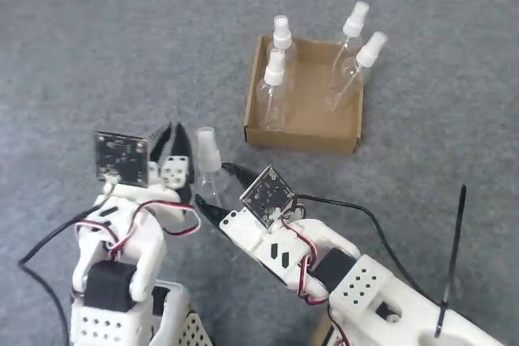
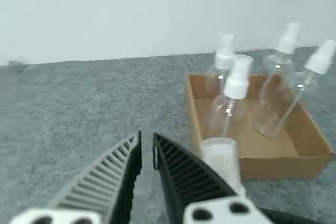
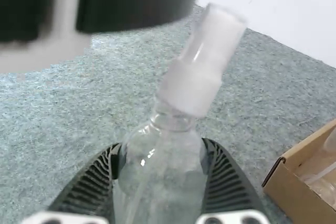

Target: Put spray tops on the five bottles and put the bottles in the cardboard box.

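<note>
A clear bottle with a white spray top on it stands just in front of the cardboard box. My right gripper is shut on the bottle's body, one finger on each side, below the spray top. My left gripper is beside the spray top, slightly open with nothing between its fingers. Several capped bottles stand inside the box.
Grey carpet covers the table on all sides of the box. A black cable runs over my right arm, and another cable lies by my left arm's base. A pale wall rises behind the table.
</note>
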Robot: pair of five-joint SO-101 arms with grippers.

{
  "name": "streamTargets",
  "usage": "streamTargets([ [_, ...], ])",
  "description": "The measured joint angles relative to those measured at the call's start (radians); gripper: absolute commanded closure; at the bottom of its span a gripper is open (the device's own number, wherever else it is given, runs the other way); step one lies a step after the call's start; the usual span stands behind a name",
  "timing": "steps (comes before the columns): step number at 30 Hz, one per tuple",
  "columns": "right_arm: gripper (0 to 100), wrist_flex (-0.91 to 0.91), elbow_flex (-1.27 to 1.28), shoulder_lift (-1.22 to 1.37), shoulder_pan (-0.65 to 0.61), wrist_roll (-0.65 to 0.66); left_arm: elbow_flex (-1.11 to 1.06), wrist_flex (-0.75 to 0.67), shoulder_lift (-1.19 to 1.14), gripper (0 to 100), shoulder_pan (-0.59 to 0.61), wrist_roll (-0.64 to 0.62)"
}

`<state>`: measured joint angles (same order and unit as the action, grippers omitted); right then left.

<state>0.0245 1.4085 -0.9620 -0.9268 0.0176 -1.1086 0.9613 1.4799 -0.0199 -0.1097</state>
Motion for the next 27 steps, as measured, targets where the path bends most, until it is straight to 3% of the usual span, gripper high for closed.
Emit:
streamTargets([
  [11, 99.2, 0.000, 0.000, 0.000, 0.000, 0.000, 0.425, 0.126, -0.451, 97, 0.014, 0.037],
  [27, 99.2, 0.000, 0.000, 0.000, 0.006, 0.000, 0.566, 0.158, -0.715, 97, -0.083, 0.072],
])
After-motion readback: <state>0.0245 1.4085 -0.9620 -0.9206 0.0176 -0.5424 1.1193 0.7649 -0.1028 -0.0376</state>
